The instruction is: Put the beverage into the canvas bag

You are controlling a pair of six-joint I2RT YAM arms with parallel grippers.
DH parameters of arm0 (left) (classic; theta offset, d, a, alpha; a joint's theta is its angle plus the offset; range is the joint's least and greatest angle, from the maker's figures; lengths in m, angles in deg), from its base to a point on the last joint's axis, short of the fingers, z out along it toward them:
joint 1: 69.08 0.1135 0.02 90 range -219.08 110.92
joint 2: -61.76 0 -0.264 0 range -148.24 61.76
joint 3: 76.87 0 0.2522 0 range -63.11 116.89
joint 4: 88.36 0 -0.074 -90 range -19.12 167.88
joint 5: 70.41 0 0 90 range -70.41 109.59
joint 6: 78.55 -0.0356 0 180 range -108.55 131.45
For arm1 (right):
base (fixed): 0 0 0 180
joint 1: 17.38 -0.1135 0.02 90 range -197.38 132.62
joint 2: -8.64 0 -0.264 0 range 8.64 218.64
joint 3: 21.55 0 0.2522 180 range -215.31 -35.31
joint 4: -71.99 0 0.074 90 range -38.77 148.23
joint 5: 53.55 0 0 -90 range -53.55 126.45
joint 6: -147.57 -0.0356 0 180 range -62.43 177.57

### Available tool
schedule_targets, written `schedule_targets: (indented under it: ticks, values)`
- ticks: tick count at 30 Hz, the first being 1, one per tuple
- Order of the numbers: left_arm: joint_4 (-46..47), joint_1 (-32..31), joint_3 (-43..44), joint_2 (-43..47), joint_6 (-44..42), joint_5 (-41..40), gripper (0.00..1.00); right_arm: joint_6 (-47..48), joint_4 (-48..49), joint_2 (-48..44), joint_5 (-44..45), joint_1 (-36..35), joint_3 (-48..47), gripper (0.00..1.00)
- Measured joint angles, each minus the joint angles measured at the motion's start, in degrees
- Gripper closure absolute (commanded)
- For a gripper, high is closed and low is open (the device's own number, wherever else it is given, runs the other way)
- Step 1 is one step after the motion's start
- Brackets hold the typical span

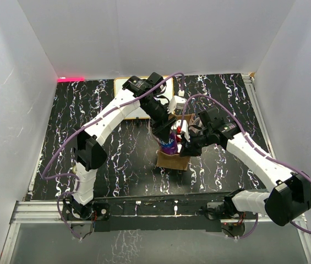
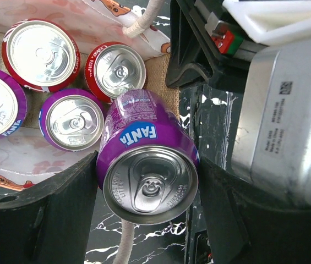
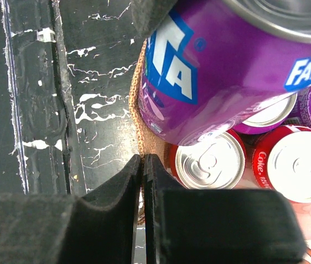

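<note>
The beverage is a purple Fanta can (image 2: 144, 159), tilted, with my left gripper (image 2: 147, 165) shut on its sides just over the mouth of the canvas bag (image 2: 158, 71). From above, the can (image 1: 169, 144) hangs over the tan bag (image 1: 173, 160) at mid-table, under the left gripper (image 1: 166, 135). My right gripper (image 3: 143, 165) is shut on the bag's burlap rim (image 3: 140, 99), with the can (image 3: 227, 71) close above it. Several cans stand upright inside the bag, among them a red Coke (image 2: 41, 52) and a purple Fanta (image 2: 72, 121).
A white framed whiteboard (image 1: 123, 87) lies at the back of the black marbled table (image 1: 227, 93), behind the left arm. White walls enclose the table on three sides. A cream rope handle (image 2: 144, 16) hangs at the bag's rim.
</note>
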Motion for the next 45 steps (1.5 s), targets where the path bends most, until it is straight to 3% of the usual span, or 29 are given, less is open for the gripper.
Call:
schedule_targets:
  ticks: [10, 17, 24, 29, 39, 45]
  values:
    - [-0.94, -0.02, 0.17, -0.39, -1.29, 0.57, 1.00, -0.24, -0.17, -0.50, 1.22, -0.02, -0.17, 0.92]
    - [2.82, 0.44, -4.20, -0.15, 2.12, 3.45, 1.00, -1.49, -1.97, -1.25, 2.32, 0.15, -0.22, 0.92]
    - [10.99, 0.87, -11.61, 3.17, 8.00, 6.36, 0.90, -1.25, -2.14, -2.23, 3.21, 0.13, -0.22, 0.92]
    - [17.31, 0.87, -16.81, 5.77, 12.00, 7.74, 1.00, -1.14, -2.16, -2.62, 3.65, 0.11, -0.22, 0.92]
    - [16.09, 0.52, -15.32, 4.87, 11.54, 7.41, 1.00, -1.29, -2.54, -2.67, 3.37, 0.42, -0.22, 0.92]
    - [9.66, 0.37, -9.14, 0.94, 8.28, 7.96, 1.00, -1.75, -3.17, -2.91, 3.28, 1.05, -0.17, 0.92]
